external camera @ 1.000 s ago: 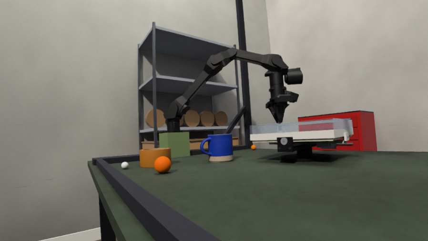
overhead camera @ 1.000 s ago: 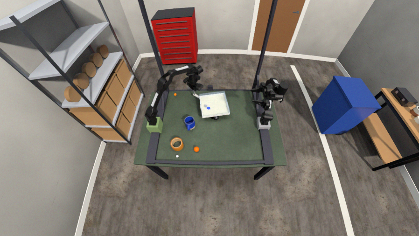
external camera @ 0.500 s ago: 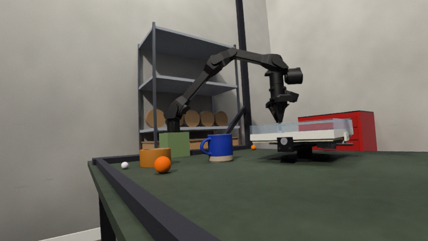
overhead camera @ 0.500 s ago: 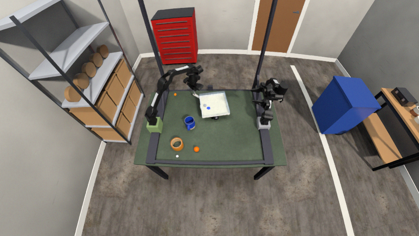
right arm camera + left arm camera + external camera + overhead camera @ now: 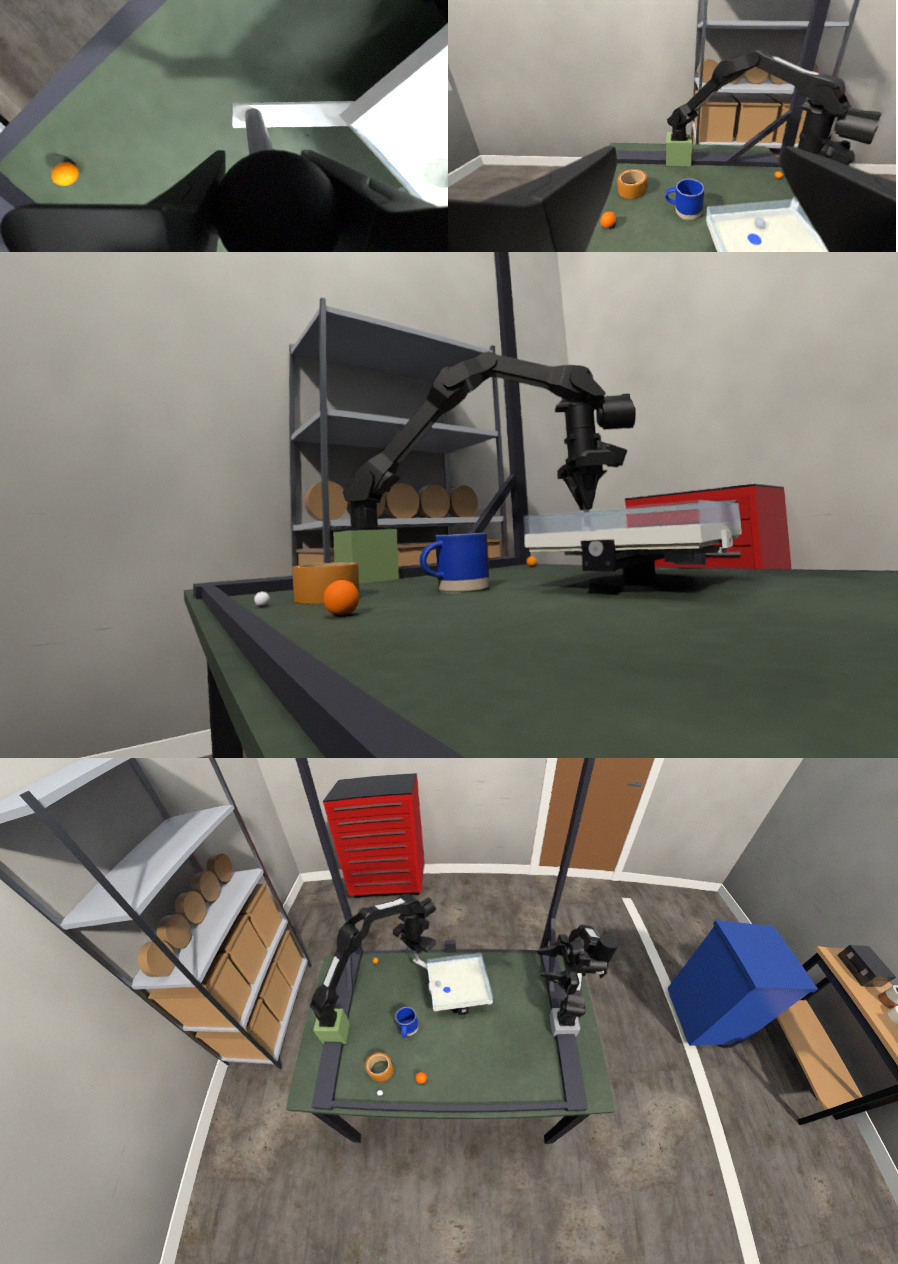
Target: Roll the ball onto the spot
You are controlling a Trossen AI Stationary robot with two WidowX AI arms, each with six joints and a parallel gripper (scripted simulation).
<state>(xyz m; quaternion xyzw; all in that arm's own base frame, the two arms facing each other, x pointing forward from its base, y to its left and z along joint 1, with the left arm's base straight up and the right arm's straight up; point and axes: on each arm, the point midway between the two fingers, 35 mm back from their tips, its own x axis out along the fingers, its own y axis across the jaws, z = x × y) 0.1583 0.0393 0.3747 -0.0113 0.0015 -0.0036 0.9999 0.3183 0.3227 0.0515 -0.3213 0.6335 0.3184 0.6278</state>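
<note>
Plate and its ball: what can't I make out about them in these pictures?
- Ball and blue spot, exterior view: hidden by the plate's white side.
- Plate, right wrist view: cut off by the right edge.
- Plate's near side, left wrist view: cut off by the bottom edge; a finger covers its right part.

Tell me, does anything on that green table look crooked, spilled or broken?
Nothing looks spilled or broken. One thing looks askew: the white square plate with clear walls sits slightly tilted on its black stand. That is probably deliberate, since the grey ball inside lies beside the blue spot.
</note>
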